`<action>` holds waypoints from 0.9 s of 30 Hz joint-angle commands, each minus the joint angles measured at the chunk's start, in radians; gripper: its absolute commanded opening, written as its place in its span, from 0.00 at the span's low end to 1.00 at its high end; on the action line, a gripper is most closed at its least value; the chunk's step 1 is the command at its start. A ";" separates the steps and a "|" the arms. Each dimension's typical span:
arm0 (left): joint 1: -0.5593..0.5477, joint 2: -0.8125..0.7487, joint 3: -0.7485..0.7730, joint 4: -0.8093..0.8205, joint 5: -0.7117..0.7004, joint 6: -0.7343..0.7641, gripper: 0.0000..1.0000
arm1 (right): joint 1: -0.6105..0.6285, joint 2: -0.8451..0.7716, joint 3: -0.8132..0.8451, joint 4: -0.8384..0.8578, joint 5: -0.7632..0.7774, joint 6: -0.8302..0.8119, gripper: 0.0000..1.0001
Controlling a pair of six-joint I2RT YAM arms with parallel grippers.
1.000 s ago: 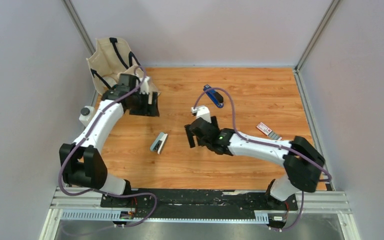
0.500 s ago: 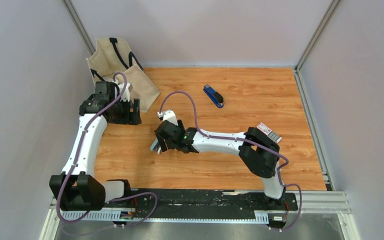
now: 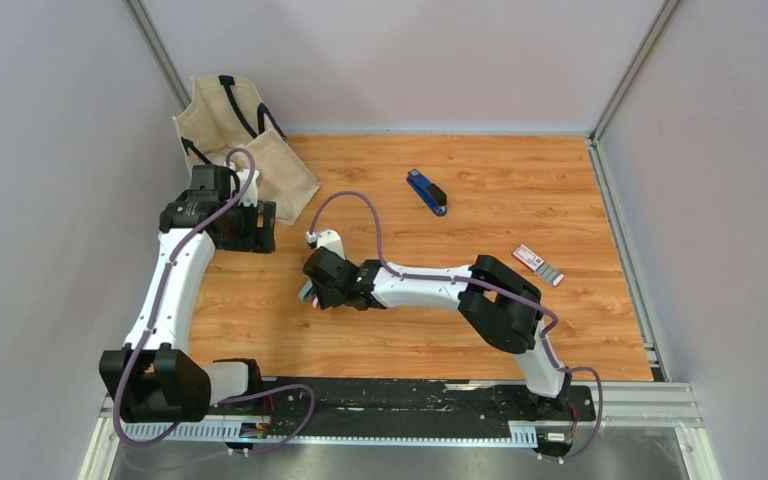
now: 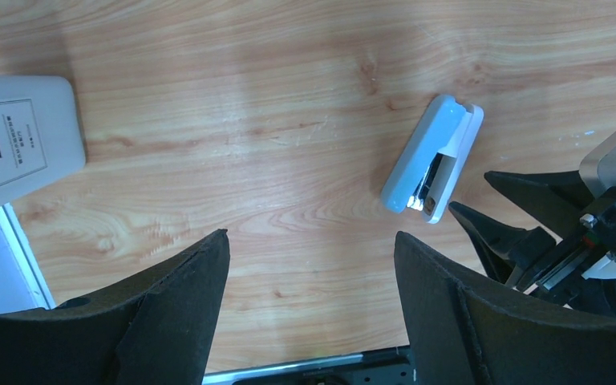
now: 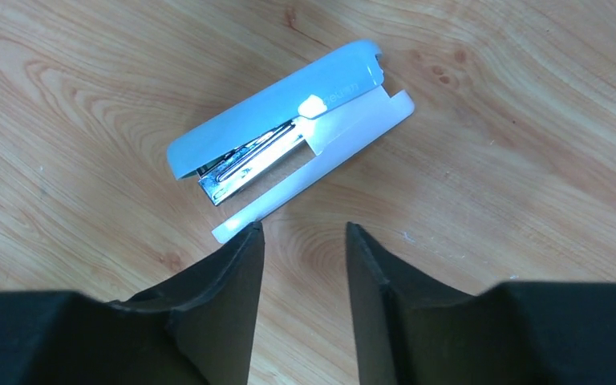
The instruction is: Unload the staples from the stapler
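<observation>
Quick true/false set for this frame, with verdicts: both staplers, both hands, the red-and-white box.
1. The light blue stapler lies on its side on the table. True.
2. The right hand is gripping it. False: the stapler lies just beyond the fingertips, with nothing between the fingers.
3. The left hand is wide open and empty. True.
4. The dark blue stapler is inside the canvas bag. False: it lies on bare wood, well apart from the bag.
5. The red-and-white box lies on the right arm's side of the table. True.
</observation>
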 commanded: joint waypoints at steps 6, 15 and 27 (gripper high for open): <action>0.005 -0.008 -0.002 0.013 -0.026 0.022 0.83 | 0.002 -0.058 -0.084 0.053 0.030 -0.016 0.32; 0.019 -0.019 -0.012 0.016 -0.013 0.019 0.83 | 0.002 -0.151 -0.132 0.048 0.077 -0.051 0.73; 0.238 0.029 0.047 -0.073 0.115 0.036 0.83 | 0.105 0.091 0.262 -0.104 0.255 -0.164 0.91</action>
